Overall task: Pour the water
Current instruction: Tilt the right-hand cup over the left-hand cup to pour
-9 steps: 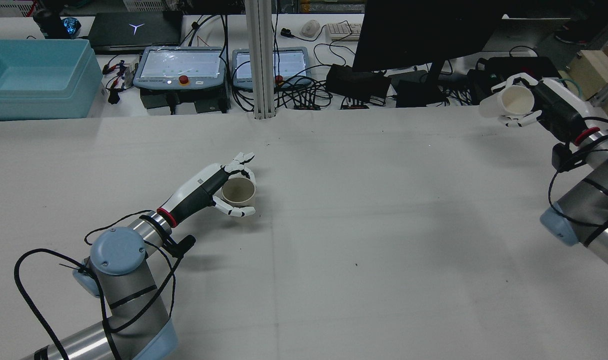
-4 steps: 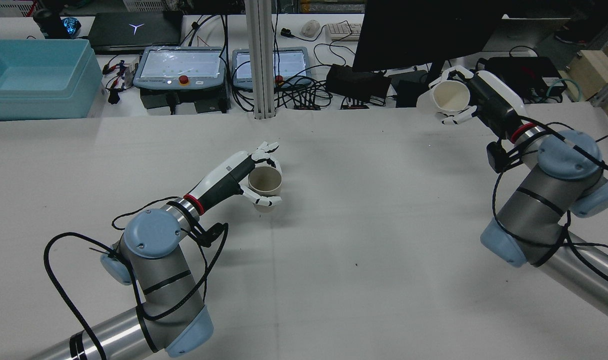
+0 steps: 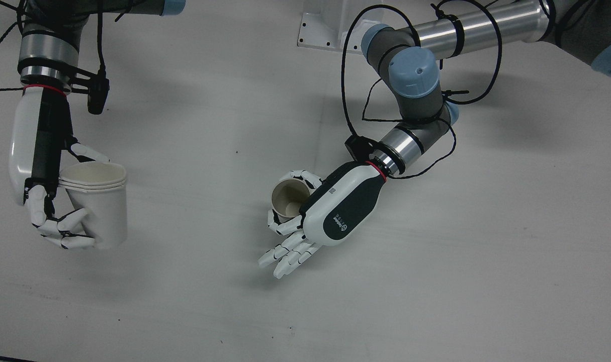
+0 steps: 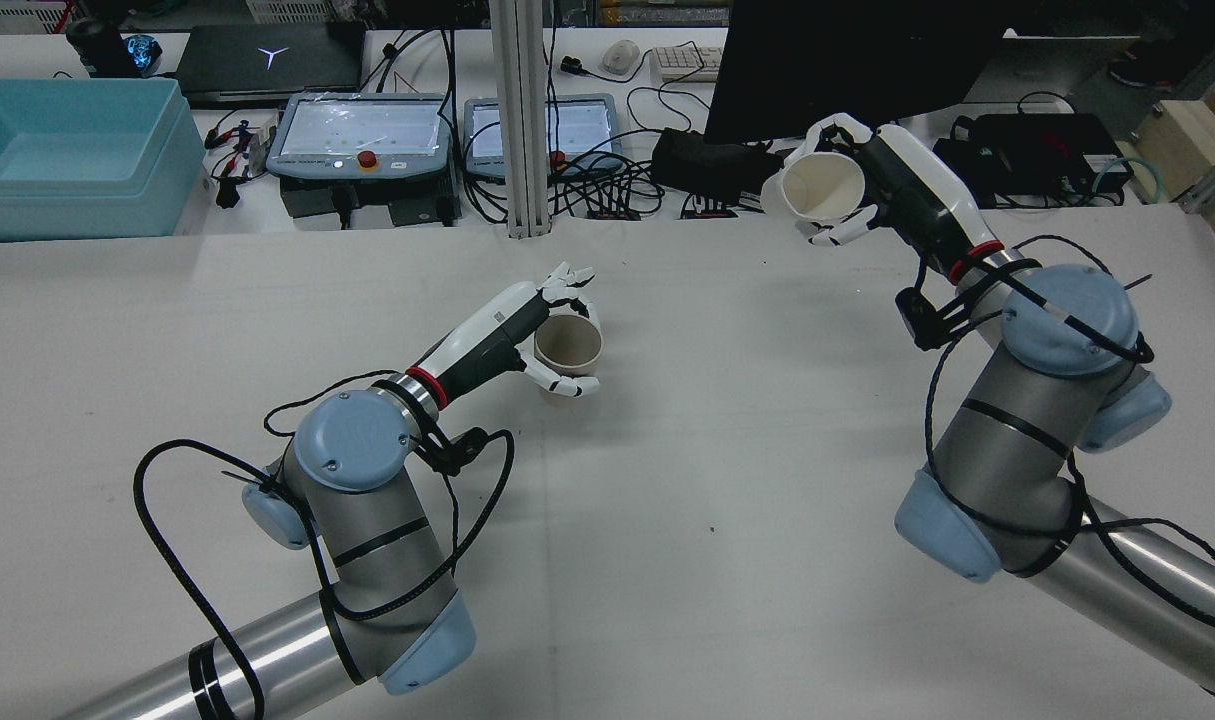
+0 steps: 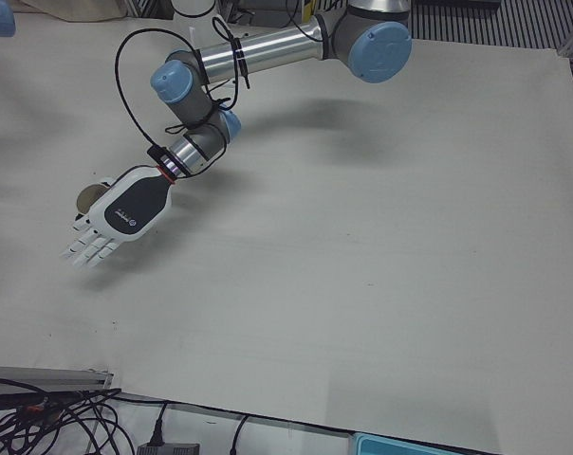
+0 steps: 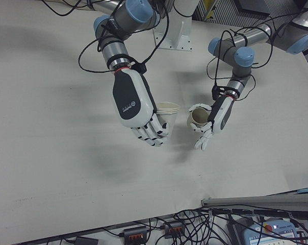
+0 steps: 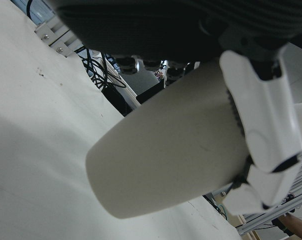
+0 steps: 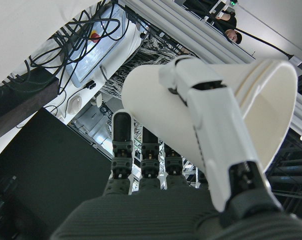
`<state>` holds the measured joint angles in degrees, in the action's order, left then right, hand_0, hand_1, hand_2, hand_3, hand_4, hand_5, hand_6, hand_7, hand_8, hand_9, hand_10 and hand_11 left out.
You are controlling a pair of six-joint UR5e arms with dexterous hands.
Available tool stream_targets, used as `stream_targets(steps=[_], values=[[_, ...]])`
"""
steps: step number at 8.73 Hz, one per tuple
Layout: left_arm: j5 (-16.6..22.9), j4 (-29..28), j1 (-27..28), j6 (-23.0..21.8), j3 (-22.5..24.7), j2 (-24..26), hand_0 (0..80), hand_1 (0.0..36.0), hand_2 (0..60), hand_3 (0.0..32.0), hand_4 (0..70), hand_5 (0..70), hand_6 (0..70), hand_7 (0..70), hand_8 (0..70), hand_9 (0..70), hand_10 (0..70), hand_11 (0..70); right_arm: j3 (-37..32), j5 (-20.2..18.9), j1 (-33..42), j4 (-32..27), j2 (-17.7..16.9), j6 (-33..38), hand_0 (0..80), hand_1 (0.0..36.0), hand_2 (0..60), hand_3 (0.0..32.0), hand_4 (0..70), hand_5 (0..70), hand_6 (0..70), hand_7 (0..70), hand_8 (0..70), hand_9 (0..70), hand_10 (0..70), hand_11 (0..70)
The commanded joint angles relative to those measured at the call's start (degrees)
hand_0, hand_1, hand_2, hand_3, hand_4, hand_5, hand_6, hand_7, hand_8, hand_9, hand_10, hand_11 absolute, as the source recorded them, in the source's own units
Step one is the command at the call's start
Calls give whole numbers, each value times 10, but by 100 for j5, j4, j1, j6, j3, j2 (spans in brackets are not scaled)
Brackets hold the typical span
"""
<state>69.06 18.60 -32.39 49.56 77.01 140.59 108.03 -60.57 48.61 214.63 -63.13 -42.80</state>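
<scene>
Two paper cups in play, one per robot hand, well apart over a pale surface (image 4: 667, 520).

Left robot hand (image 4: 527, 335) wrapped around a tan paper cup (image 4: 567, 345), thumb on one side, some fingers curled on the other, others stretched out straight past it. Cup upright, mouth up, near the middle of the surface; seen from the left hand view, cup base (image 7: 111, 185) just clear of the surface. Interior looks empty from above in the front view (image 3: 289, 197), apart from a small pale spot near the bottom.

Right robot hand (image 4: 867, 190) clasped on a white paper cup (image 4: 817, 190), held high above the far right part of the surface, tipped so the mouth faces back toward the rear camera. Ridged rim visible in the front view (image 3: 96, 196) and the right hand view (image 8: 261, 100), looking like several cups nested together. Cannot tell whether anything is inside.

Beyond the surface's far edge: two teach pendants (image 4: 362, 135), a dark monitor (image 4: 847, 60), a light blue bin (image 4: 72, 150), tangled cables (image 4: 607, 180).
</scene>
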Motion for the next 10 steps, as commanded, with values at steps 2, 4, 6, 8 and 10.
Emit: stream_targets(steps=[2,4,6,8,10], values=[[3,-23,4,18,-72,48,473,360,600,0,336,509,89,75,20,17,25,56,78,1071,-790,123,274,-1079,800,360,562,0,87,700,241,404,212,316,266,437],[11,-23,4,10,-37,48,473,360,600,0,336,506,88,74,19,15,23,54,33,1389,-984,114,371,-1562,800,360,552,0,86,700,238,396,213,316,278,453],[11,-14,13,1,-28,144,474,360,600,0,336,505,87,75,18,15,23,54,33,1749,-1186,96,441,-2055,800,360,545,0,86,700,235,387,211,312,284,460],[11,-23,31,10,-63,180,475,360,600,0,336,505,87,75,17,14,23,53,33,1891,-1336,88,712,-2809,800,360,545,0,88,700,231,382,209,308,283,459],[11,-23,75,-8,-37,171,474,360,600,0,337,506,88,75,18,15,23,53,16,2189,-1433,61,644,-2901,800,360,552,0,87,700,227,376,206,304,280,455]])
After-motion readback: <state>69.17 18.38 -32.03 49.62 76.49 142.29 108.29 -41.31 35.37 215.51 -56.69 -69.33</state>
